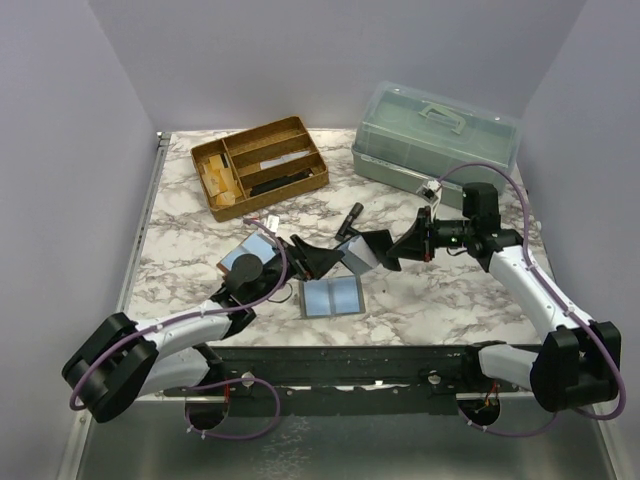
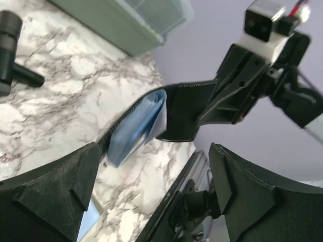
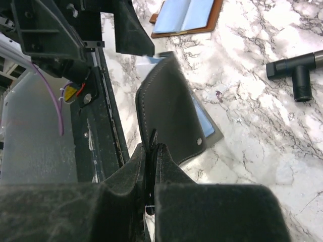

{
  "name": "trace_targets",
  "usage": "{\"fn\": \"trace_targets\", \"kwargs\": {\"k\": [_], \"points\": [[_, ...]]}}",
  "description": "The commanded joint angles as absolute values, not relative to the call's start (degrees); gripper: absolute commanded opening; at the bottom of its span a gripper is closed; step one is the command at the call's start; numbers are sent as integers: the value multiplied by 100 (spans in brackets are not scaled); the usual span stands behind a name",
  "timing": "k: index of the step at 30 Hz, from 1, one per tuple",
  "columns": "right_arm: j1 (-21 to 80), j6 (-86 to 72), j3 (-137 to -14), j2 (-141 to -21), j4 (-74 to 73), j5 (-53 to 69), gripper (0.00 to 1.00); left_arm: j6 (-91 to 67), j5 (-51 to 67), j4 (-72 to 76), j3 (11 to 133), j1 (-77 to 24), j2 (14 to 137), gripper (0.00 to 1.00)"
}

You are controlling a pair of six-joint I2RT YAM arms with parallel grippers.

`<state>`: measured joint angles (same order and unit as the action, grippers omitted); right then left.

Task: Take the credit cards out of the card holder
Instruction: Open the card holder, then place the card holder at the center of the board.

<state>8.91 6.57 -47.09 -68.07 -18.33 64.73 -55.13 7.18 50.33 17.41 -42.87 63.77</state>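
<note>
At the far left of the top view we are seeing a wooden tray (image 1: 260, 165) sitting at the back of the marble table (image 1: 450, 300). Nearer, a brown holder (image 1: 245, 262) with a blue face is lying partly under our left wrist. Our left gripper (image 1: 315, 258) is pointing toward the middle with its fingers (image 2: 55, 196) spread wide, gripping nothing. One finger is sitting just beside the lower end of the cards (image 2: 139, 131), and we cannot tell whether it is touching them. The cards, a light-blue stack, are poking out of the black holder (image 2: 184, 108), which is hanging tilted above the table between our two grippers. In front of it, an open holder (image 1: 330, 296) is lying flat, showing two blue panels. Just behind, a black T-shaped tool (image 1: 350, 220) is resting on the marble. Our right gripper (image 1: 405, 245) is pinching the black holder's flap, its jaws pressed tight together on the edge. At the back right, a green lidded box (image 1: 435, 135) is standing.
</note>
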Motion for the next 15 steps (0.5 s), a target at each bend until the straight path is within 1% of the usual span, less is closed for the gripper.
{"fn": "trace_targets", "kwargs": {"k": [1,5,10,15], "points": [[870,846,-4790,-6863,-1919,6442,0,-5086,728,4588,1914,-4369,6732,95],[870,1140,-4842,-6856,-2162,6612,0,-4475,1013,4595,1950,-4413,6889,92],[870,1104,-4865,-6932,-2174,6716,0,-4125,1061,4696,1661,-4441,6718,92],[870,1149,-4931,-6983,-2290,7476,0,-4019,1090,5346,1177,-4438,6747,92]]}}
